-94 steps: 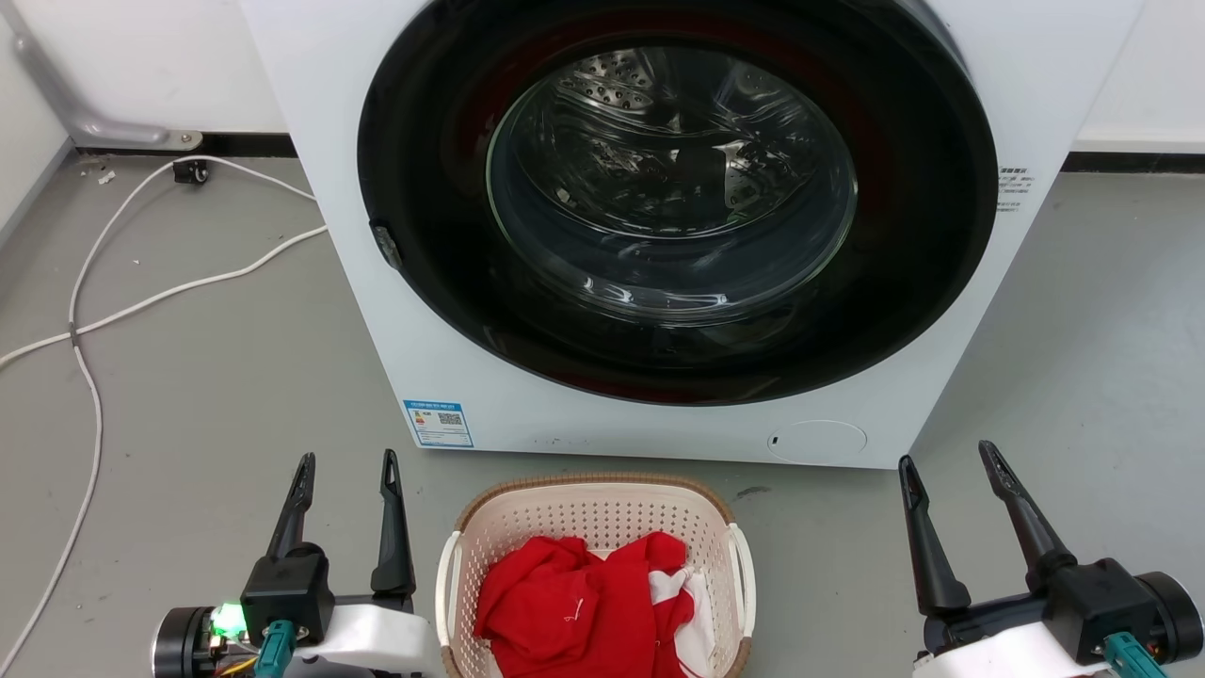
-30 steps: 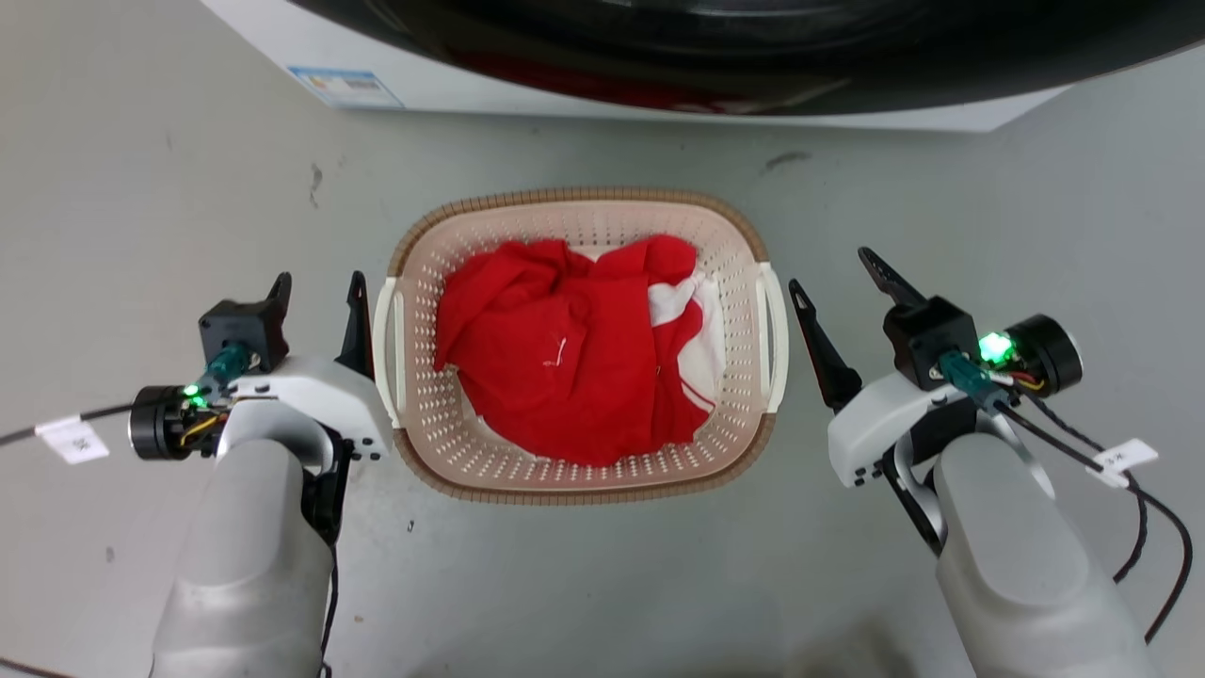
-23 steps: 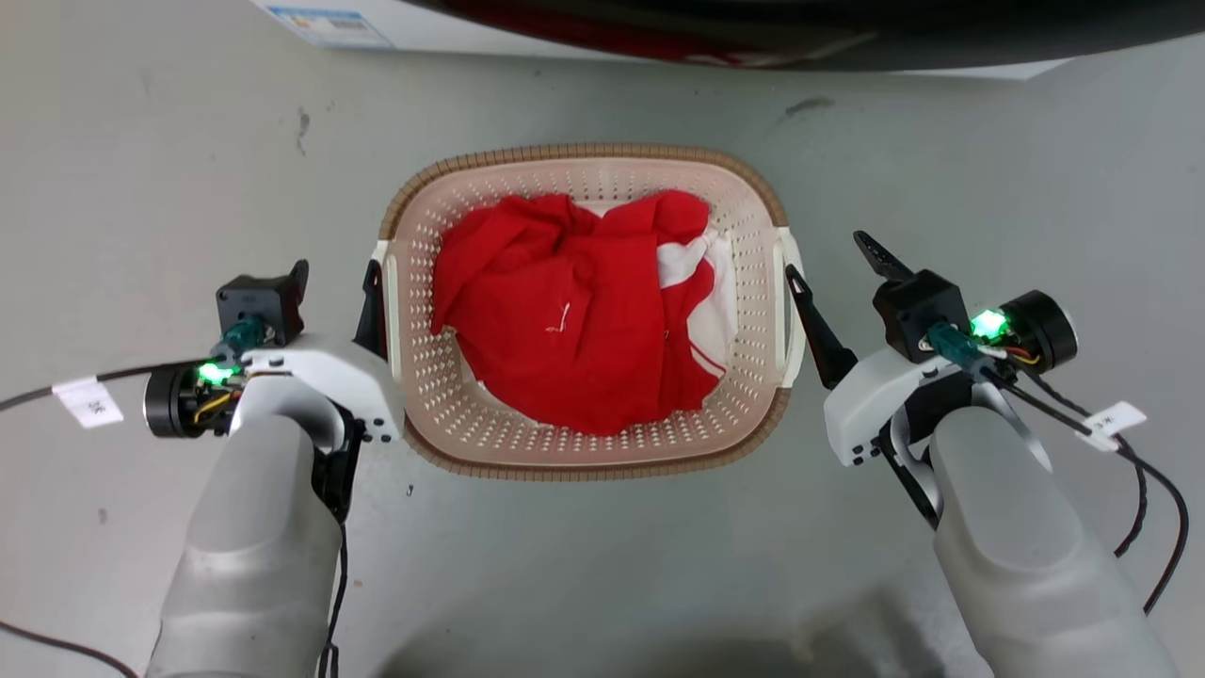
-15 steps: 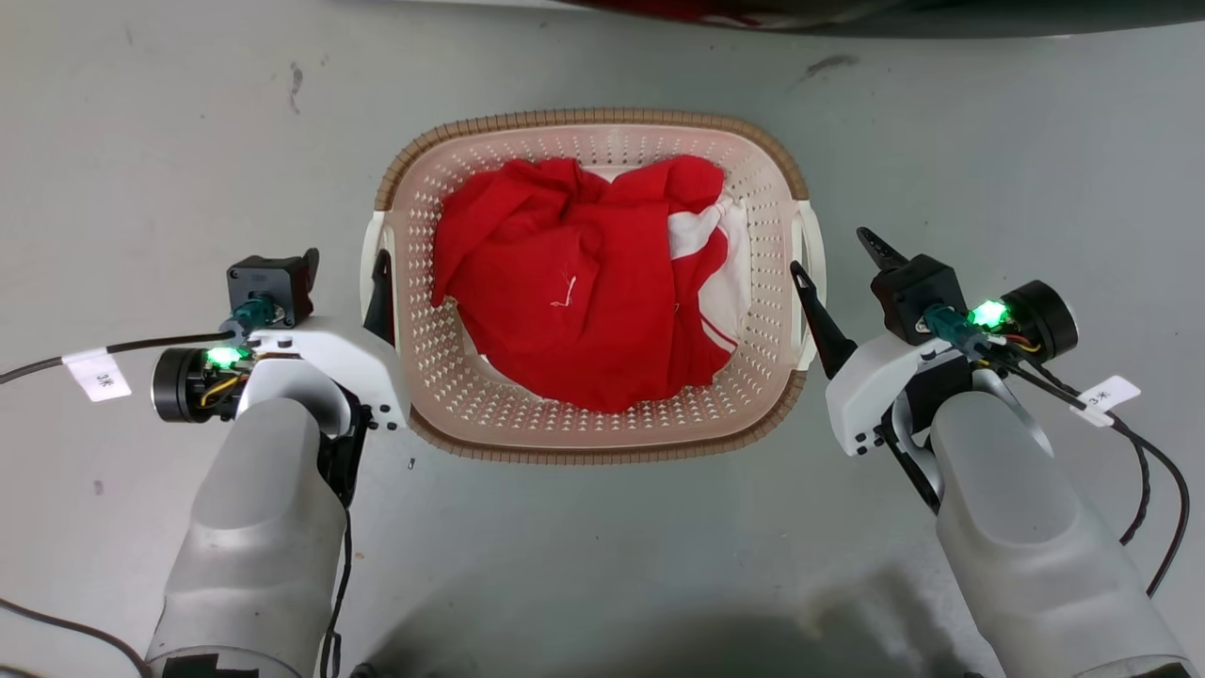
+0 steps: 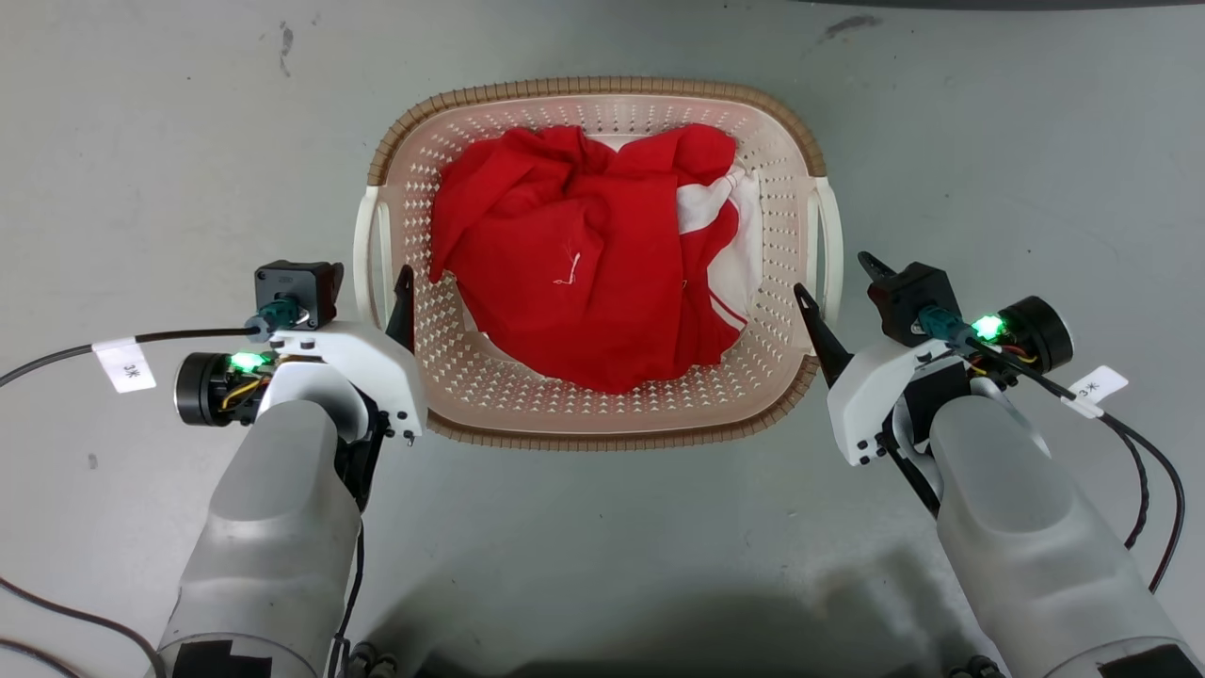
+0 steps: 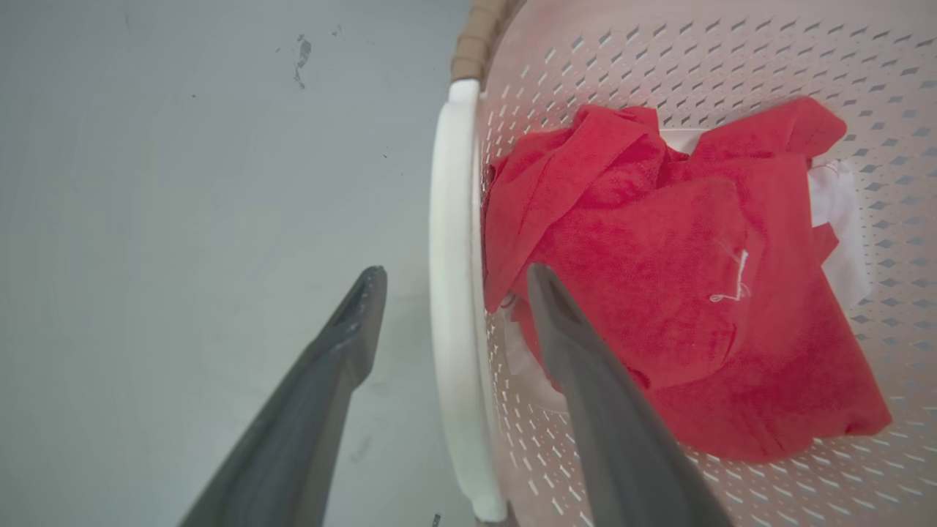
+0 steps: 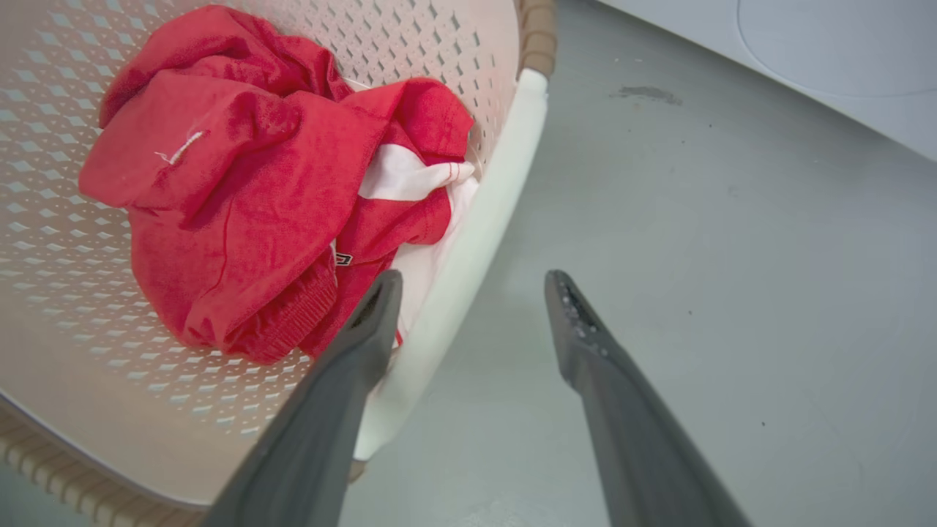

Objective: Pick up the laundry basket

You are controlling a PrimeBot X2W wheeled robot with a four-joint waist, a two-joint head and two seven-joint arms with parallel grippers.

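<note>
Straddling both side handles with the fingers apart: the approach looks finished, while the grip and the lift remain.

The laundry basket (image 5: 584, 87) sits on the grey floor (image 5: 141, 141) between the two arms, with a red garment (image 5: 574, 273) bunched inside. The left gripper (image 6: 454, 272) is spread wide. Its outer finger is over bare floor, its inner finger is over the red cloth inside the wall, and the white left handle (image 6: 452, 219) runs between them. The right gripper (image 7: 474, 278) is likewise released. Its inner finger lies across the near end of the right handle (image 7: 498, 190) and its outer finger is over the floor. Neither pair is pinching anything. How far the tips stand above or below the handles I cannot tell. Judging by this, closing on both handles and raising the basket evenly is all that is left.
</note>
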